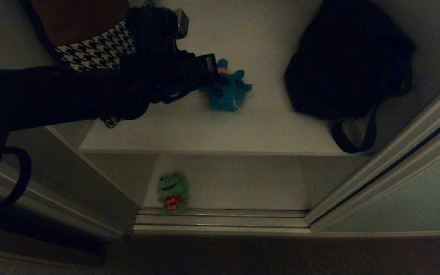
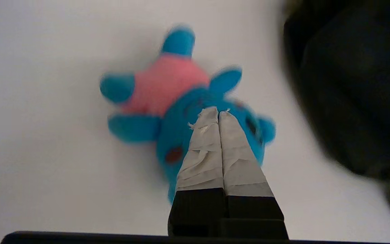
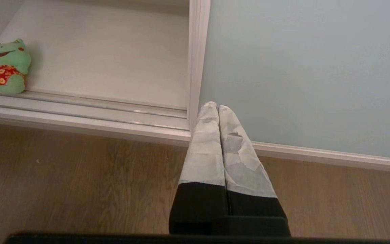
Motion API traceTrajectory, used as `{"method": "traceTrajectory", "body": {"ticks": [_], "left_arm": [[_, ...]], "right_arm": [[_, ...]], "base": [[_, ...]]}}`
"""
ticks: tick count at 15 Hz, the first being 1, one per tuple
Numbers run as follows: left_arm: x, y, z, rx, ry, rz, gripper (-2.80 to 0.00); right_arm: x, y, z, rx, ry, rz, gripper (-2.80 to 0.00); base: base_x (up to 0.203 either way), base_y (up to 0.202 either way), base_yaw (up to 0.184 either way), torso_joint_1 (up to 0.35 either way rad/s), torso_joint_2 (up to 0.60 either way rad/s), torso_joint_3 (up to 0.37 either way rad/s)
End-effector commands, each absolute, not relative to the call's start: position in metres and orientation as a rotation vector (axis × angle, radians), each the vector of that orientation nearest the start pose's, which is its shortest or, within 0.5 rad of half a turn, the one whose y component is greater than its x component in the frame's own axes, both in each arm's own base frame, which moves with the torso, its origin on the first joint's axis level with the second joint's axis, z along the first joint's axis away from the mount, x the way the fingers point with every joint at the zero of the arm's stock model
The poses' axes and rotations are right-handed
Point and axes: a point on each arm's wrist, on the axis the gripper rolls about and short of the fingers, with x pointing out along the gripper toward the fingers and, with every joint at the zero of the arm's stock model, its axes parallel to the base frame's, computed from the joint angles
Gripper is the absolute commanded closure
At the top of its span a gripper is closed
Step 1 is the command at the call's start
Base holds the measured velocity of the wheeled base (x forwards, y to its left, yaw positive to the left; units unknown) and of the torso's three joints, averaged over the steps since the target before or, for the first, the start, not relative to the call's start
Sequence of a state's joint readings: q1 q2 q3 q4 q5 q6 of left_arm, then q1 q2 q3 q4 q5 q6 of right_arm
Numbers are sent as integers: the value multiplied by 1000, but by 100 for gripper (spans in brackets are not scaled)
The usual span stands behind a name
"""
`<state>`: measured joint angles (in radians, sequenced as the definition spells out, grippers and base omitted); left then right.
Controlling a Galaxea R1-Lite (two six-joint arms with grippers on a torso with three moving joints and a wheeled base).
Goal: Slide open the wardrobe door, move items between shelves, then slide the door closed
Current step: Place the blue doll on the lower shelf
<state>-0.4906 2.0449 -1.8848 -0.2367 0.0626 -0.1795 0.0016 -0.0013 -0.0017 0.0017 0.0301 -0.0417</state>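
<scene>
Head view: upper shelf (image 1: 243, 130) holds blue plush (image 1: 228, 91) at frame centre-top, black bag (image 1: 348, 61) upper right, houndstooth cushion (image 1: 97, 51) upper left. Green frog (image 1: 171, 193) on bottom board (image 1: 235, 183), lower centre-left. Left gripper (image 2: 218, 113) pressed together, empty, over plush. Right gripper (image 3: 218, 107) pressed together, before sliding wardrobe door (image 3: 303, 74).

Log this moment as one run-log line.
door: open | left gripper: shut, over blue plush, upper shelf | frog: bottom shelf

two plush toys (image 1: 227, 91), one black bag (image 1: 348, 57), one houndstooth cushion (image 1: 97, 51), two shelves (image 1: 266, 38)
</scene>
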Motion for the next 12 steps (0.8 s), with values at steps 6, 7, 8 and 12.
{"method": "traceTrajectory", "body": {"ticks": [6,7,8,12], "left_arm": [[392,-209,297,-203,60,-429,-280],[393,-209,296,-200,64,-435,-280],[393,-210,294,-199,68,-437,-280],[391,-207,296,-205,88,-440,-280]], "right_arm": [[-23,1,76,-43,-2,32,0],[-23,1,76,-43,-2,34,0],[-23,1,76,-43,-2,32,0],[-23,1,76,-43,-2,32,0]], "base": [[0,0,0,0,0,0],[0,0,0,0,0,0],[0,0,0,0,0,0],[0,0,0,0,0,0]]}}
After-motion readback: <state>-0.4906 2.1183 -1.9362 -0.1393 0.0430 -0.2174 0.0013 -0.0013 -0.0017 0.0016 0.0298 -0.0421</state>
